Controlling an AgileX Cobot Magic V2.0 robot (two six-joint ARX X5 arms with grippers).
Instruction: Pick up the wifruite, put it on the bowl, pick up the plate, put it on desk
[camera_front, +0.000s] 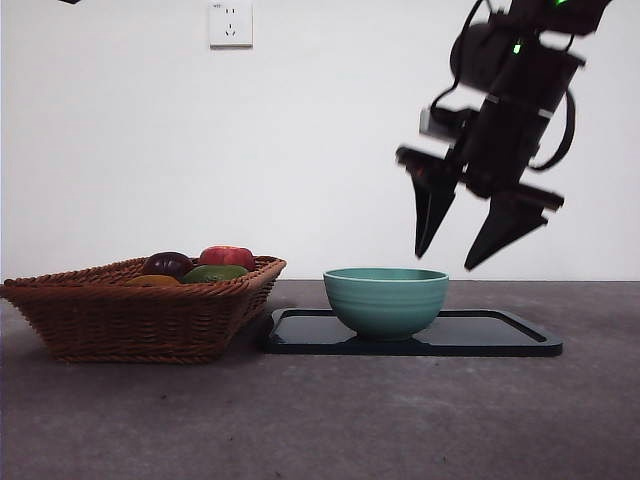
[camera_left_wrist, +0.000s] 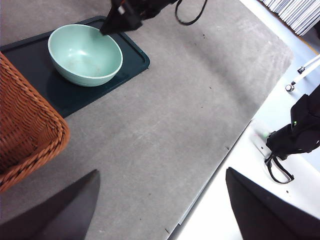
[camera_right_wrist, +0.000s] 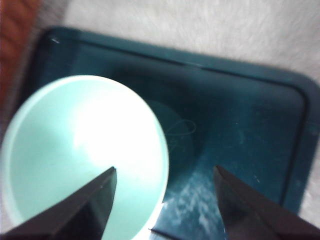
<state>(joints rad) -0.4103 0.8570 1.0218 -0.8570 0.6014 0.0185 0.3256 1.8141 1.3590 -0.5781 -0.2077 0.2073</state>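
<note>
The wifruite (camera_front: 152, 281) shows as an orange-yellow sliver in the wicker basket (camera_front: 140, 320) at the left, beside a dark purple fruit, a red one and a green one. The teal bowl (camera_front: 386, 299) stands empty on the left part of the dark plate (camera_front: 500, 335). It also shows in the left wrist view (camera_left_wrist: 85, 54) and the right wrist view (camera_right_wrist: 75, 150). My right gripper (camera_front: 446, 260) is open and empty, hovering above the bowl's right rim and the plate (camera_right_wrist: 240, 125). My left gripper (camera_left_wrist: 162, 172) is open and empty, high over the bare desk (camera_left_wrist: 165, 110).
The basket's corner (camera_left_wrist: 30, 125) lies next to the plate (camera_left_wrist: 75, 95). The right arm (camera_left_wrist: 125, 15) reaches over the bowl. The desk's edge (camera_left_wrist: 235, 135) runs near the left gripper. A wall socket (camera_front: 230, 24) is on the white wall.
</note>
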